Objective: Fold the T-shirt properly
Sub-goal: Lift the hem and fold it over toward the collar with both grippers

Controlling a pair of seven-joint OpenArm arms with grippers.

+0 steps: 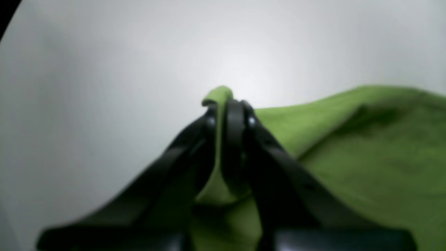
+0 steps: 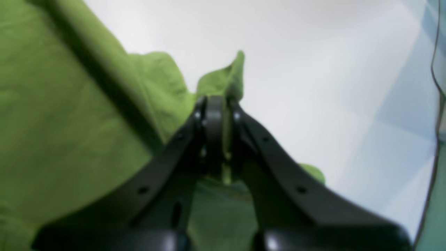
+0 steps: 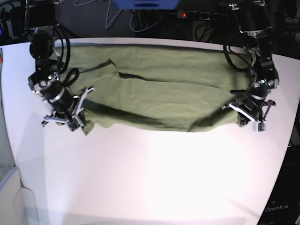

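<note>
The olive-green T-shirt (image 3: 159, 89) lies stretched sideways across the far half of the white table (image 3: 154, 173), its near edge folded over. My left gripper (image 1: 228, 108) is shut on a pinch of the shirt's edge; in the base view it (image 3: 248, 117) sits at the shirt's right end. My right gripper (image 2: 216, 108) is shut on a fold of the shirt (image 2: 69, 104); in the base view it (image 3: 77, 123) sits at the shirt's left near corner. The white label is not visible.
Cables and a power strip (image 3: 197, 15) run behind the table's far edge. The table's left edge drops to a pale floor (image 3: 9, 187). Bare white tabletop fills the near half.
</note>
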